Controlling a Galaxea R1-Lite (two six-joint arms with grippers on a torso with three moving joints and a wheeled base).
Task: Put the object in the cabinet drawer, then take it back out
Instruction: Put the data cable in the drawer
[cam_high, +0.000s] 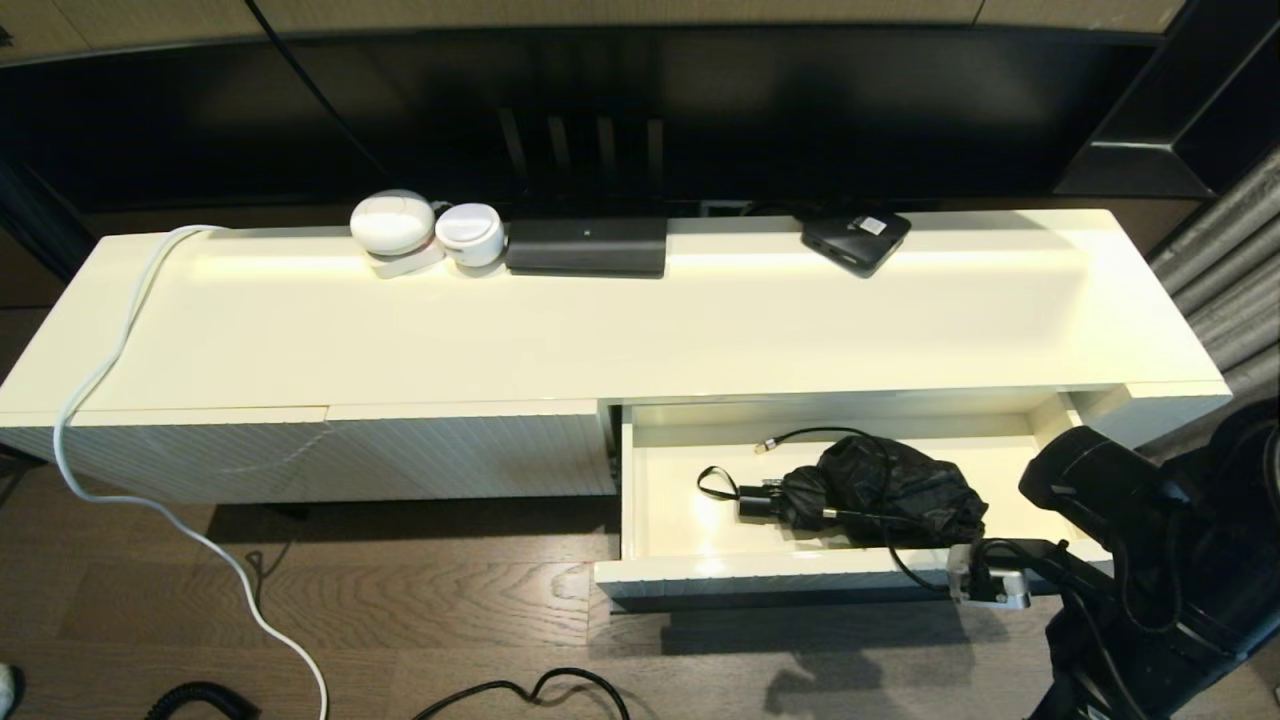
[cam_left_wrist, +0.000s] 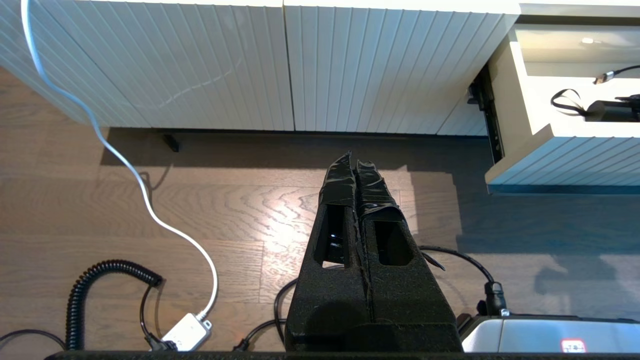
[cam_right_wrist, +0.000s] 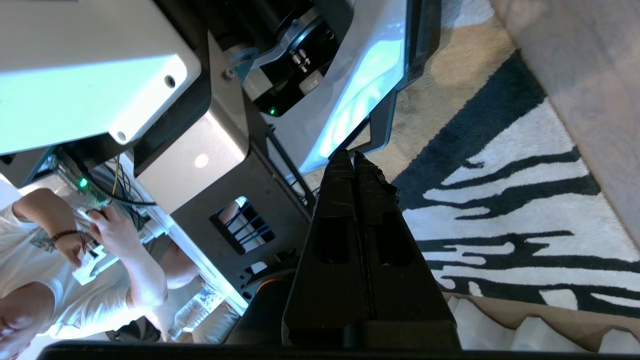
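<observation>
I see the cabinet drawer (cam_high: 800, 575) pulled out at about 5 o'clock in the head view, under the right half of the long cream cabinet (cam_high: 640, 320). Inside it lies the folded black umbrella (cam_high: 880, 495), resting on the smooth drawer floor toward the right side, its handle (cam_high: 755, 500) pointing toward 9 o'clock with a wrist strap (cam_high: 712, 483) looped off the end. A thin black cable with a metal plug (cam_high: 765, 446) lies just behind the umbrella, toward 12 o'clock.

My right arm (cam_high: 1130, 520) sits at 4 o'clock in the head view, beside the drawer's right end; part of it overlaps the front corner. In the right wrist view the right gripper (cam_right_wrist: 354, 159) has its fingers pressed together with nothing between them, aimed away from the drawer at a black-and-white patterned rug (cam_right_wrist: 500, 200) and the robot's own base.

My left gripper (cam_left_wrist: 354, 159) hangs parked over the wooden floor (cam_left_wrist: 240, 200), fingers together and empty, facing the ribbed white panels (cam_left_wrist: 280, 70) to the left of the drawer.

On the cabinet top, along the back edge near 12 o'clock, I see two round white devices (cam_high: 425, 230), a black box (cam_high: 586, 246) and a smaller black gadget (cam_high: 855, 238). A white cord (cam_high: 100, 380) trails off the left end down to the floor.
</observation>
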